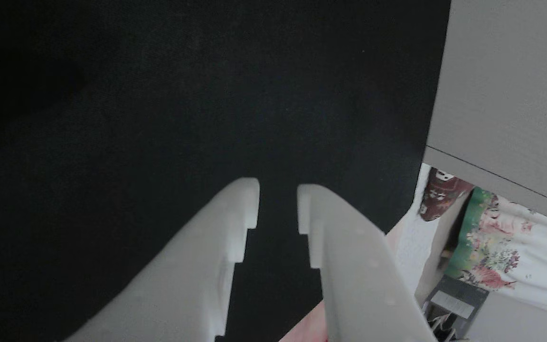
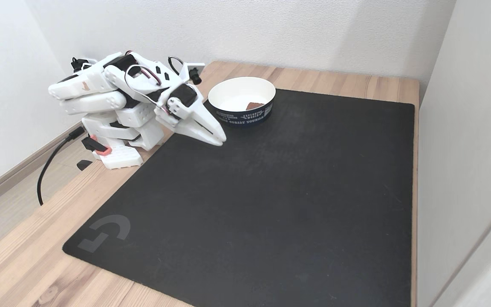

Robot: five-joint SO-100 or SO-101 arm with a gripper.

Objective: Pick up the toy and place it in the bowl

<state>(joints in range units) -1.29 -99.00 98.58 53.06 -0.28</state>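
The toy [image 2: 255, 105], a small reddish block, lies inside the bowl [image 2: 228, 83], near its right side in the fixed view. The bowl is round and white inside, with a dark blue outer band and white lettering, and stands at the far edge of the black mat. My gripper [image 2: 219, 140] hangs low over the mat's left part, left of and nearer than the bowl, on a folded white arm. In the other view the gripper [image 1: 278, 190] points over bare black mat, its two white fingers slightly apart with nothing between them.
The black mat [image 2: 271, 192] covers most of the wooden table [image 2: 24, 264]. A light wall [image 2: 463, 128] runs along the table's right edge. The arm's base [image 2: 119, 157] and a black cable [image 2: 47, 166] sit at the left. Floral fabric [image 1: 501, 247] shows past the mat's edge.
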